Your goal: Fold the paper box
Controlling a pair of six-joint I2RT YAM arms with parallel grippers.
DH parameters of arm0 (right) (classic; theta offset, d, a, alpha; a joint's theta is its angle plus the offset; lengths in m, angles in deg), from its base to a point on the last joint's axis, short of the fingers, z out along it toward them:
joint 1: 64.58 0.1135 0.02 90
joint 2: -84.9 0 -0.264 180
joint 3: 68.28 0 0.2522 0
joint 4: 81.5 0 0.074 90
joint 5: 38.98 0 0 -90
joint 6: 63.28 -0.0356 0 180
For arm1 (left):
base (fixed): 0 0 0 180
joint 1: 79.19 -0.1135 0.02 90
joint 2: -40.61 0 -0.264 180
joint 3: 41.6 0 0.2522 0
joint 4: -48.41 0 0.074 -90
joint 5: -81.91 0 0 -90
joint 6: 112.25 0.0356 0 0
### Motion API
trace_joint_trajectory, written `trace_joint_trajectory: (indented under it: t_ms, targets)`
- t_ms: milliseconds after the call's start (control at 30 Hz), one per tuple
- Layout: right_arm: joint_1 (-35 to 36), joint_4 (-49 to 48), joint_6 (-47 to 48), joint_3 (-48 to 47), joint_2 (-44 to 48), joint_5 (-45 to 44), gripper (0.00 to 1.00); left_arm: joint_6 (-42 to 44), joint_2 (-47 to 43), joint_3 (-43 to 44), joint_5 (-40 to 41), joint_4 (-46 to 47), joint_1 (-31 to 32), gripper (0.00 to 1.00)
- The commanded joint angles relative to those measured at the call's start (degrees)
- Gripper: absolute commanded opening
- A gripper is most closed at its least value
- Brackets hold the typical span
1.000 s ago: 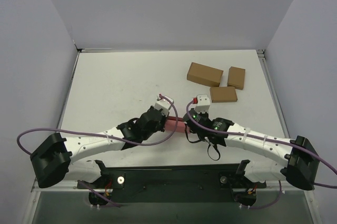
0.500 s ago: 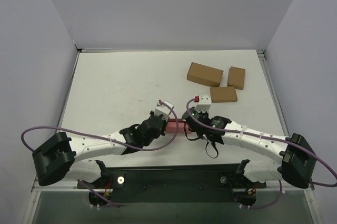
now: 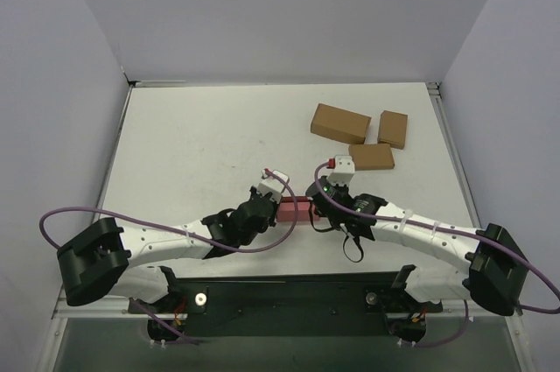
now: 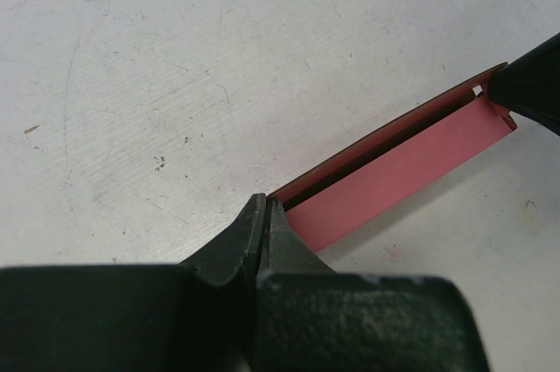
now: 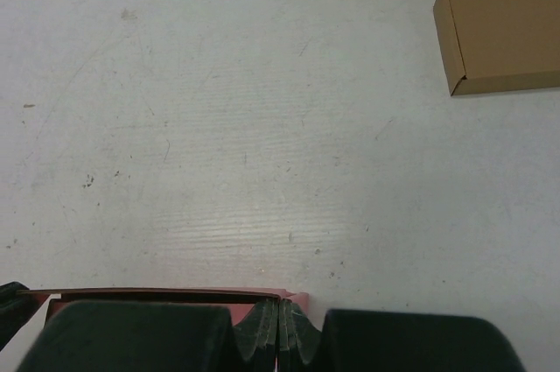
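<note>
— Where's the paper box (image 4: 394,181)?
— At the near-middle of the bench (image 3: 201,144). The left jaws are pinched shut on one end and the right jaws on the other.
— How will it handle?
— It's light, thin card, I'd judge, and it creases easily, so grip it by the edges. There is one of it, with three brown boxes (image 3: 340,123) behind.

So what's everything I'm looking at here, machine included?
table: 1, white, under everything
paper box: 1, pink-red, front middle, held at both ends
brown boxes: 3, brown, far right of the table
cables: 2, purple, looping off the arms
arms: 2, white and black, reaching in from the near edge
left gripper: 1, black, shut on one end of the paper box
right gripper: 1, black, shut on the other end
</note>
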Motion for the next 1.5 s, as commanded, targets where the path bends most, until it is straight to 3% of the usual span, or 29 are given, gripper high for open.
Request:
trace_joint_trajectory:
  t_ms: [0,667,1167,1467]
  targets:
    - [1.1,-1.5,0.2,2.6,1.1,1.8,0.00,-0.8,0.4,1.7,-2.0,4.0,1.1,0.00]
    - [3.9,-1.7,2.0,7.9,4.0,-2.3,0.00,-1.6,3.0,5.2,-2.7,2.5,1.0,0.00]
    - [7.0,-0.5,-1.7,9.1,2.5,-5.5,0.00,-17.0,6.1,5.4,2.5,2.2,1.0,0.00]
    - [7.5,-0.4,-2.3,9.3,2.1,-6.3,0.00,-18.7,8.3,3.7,5.1,4.2,1.7,0.00]
